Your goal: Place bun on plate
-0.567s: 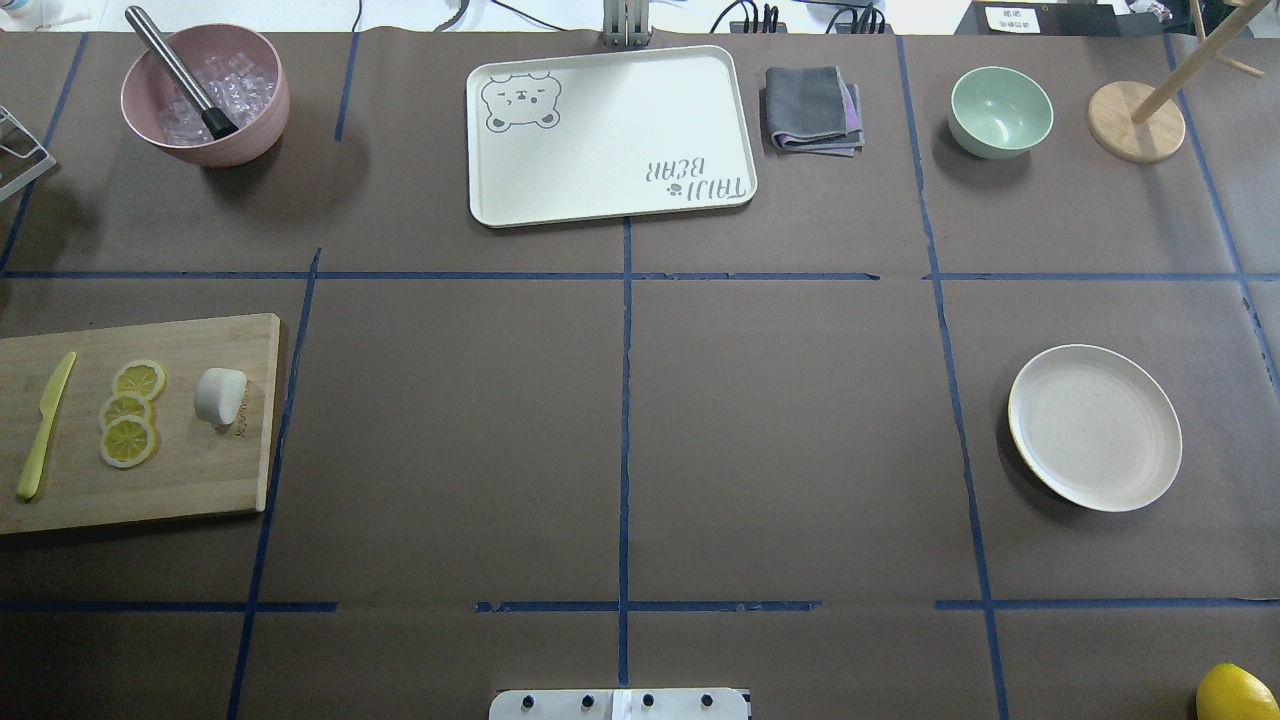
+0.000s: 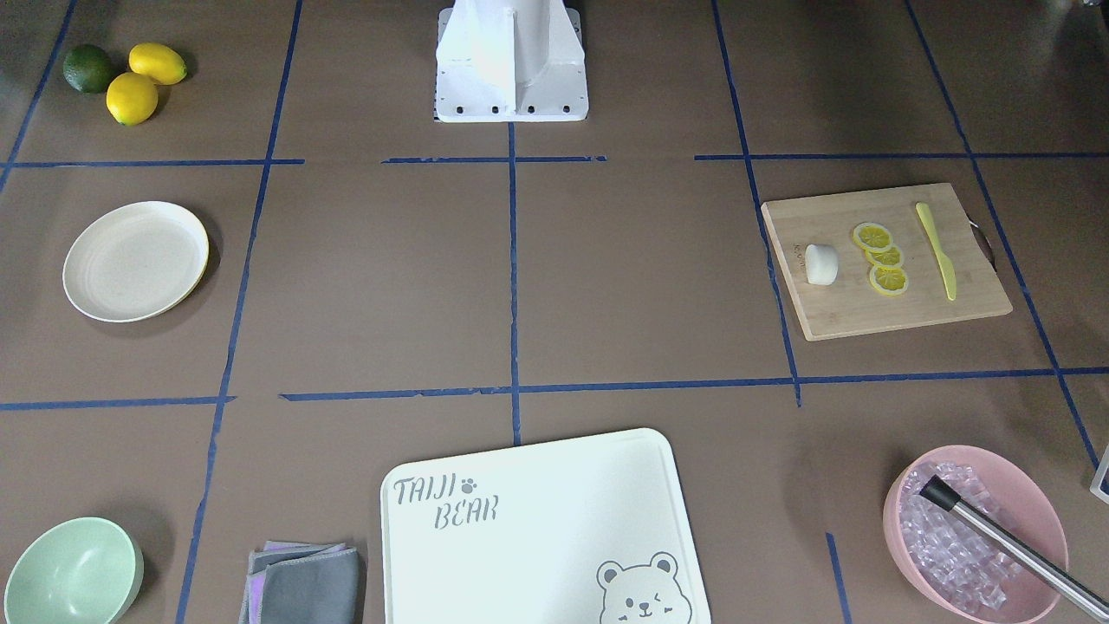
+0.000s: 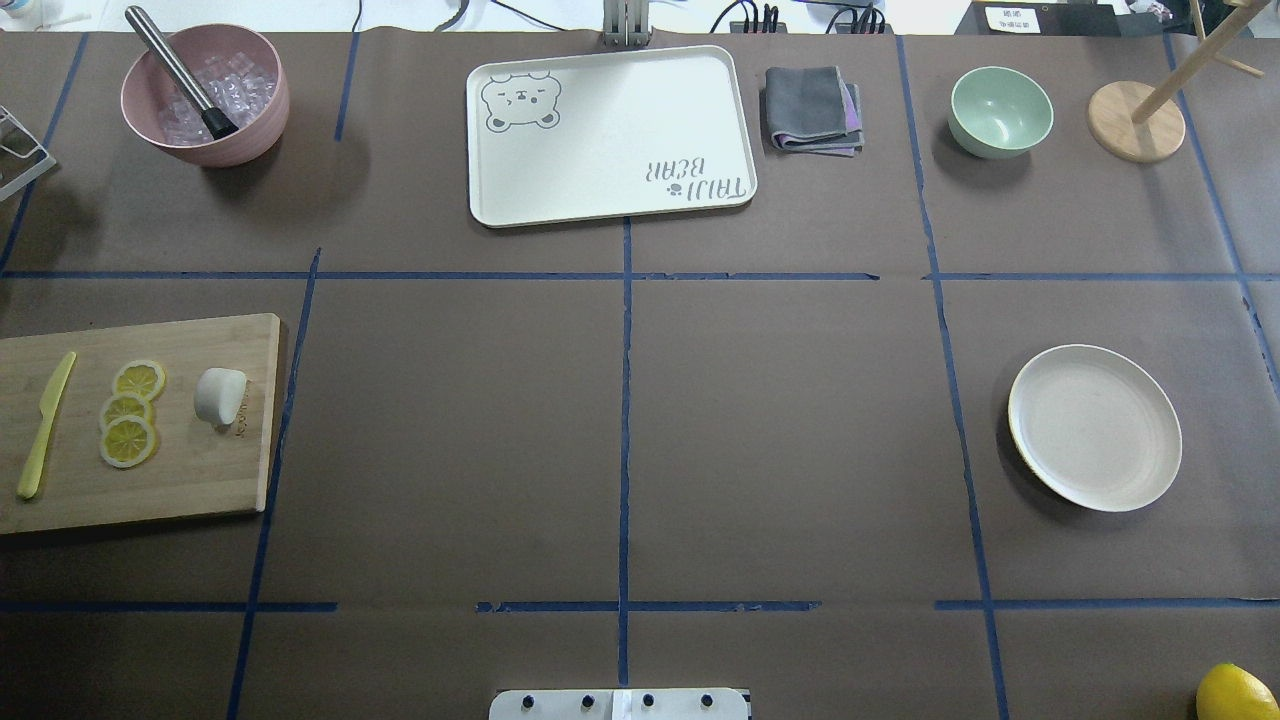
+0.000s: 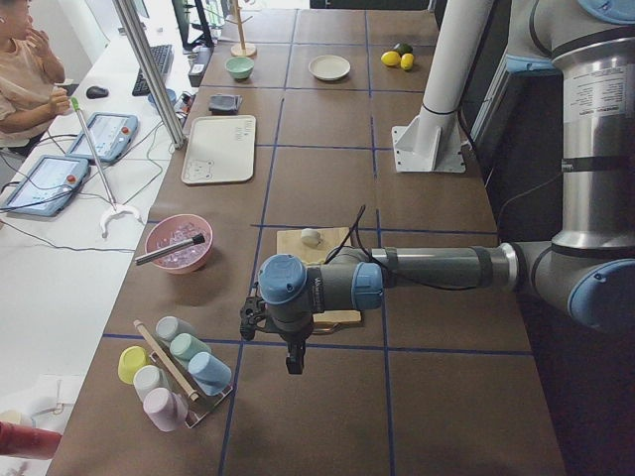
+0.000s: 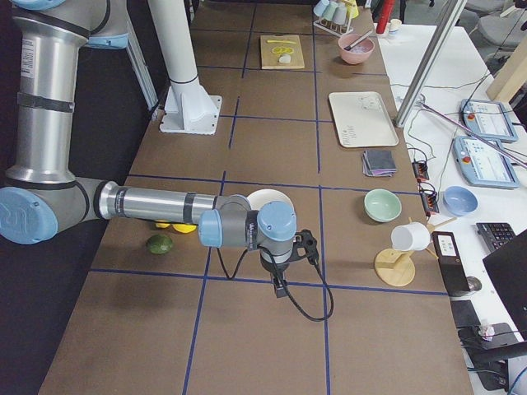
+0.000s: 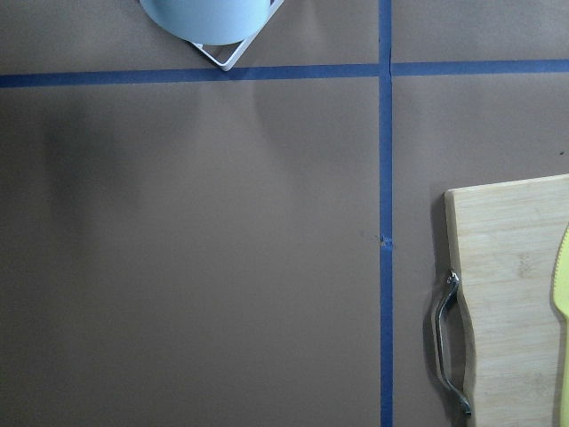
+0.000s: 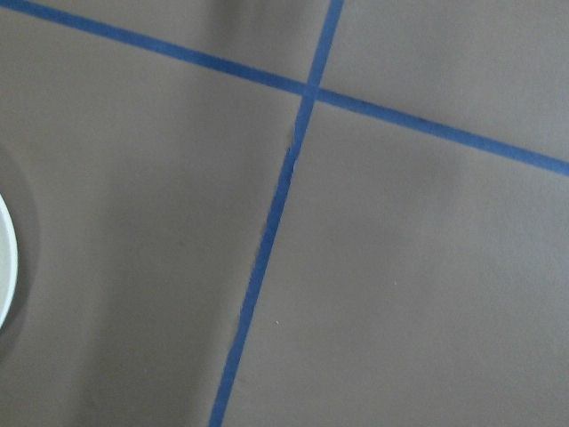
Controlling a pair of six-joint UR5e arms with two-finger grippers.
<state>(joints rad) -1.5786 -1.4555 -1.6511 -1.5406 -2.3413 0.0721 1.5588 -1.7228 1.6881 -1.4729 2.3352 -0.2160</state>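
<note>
The bun [image 3: 220,395] [image 2: 821,263] is a small white lump lying on a wooden cutting board [image 3: 200,470], beside three lemon slices [image 3: 130,412]. The cream-white plate [image 3: 1094,428] [image 2: 136,260] sits bare on the table's other side. Neither gripper appears in the overhead or front views. The left gripper [image 4: 295,362] hangs over the table beyond the board's end, away from the bun [image 4: 311,237]. Near the plate [image 5: 265,196], the right gripper [image 5: 282,290] hangs over bare table. I cannot tell whether either is open or shut.
On the board lies a yellow knife [image 3: 45,425]. A pink bowl [image 3: 205,95] of ice, a bear-printed tray [image 3: 610,135], a folded grey cloth [image 3: 812,108], a green bowl [image 3: 1000,110] and a wooden stand [image 3: 1136,120] line the far edge. A rack of cups [image 4: 174,367] stands near the left gripper.
</note>
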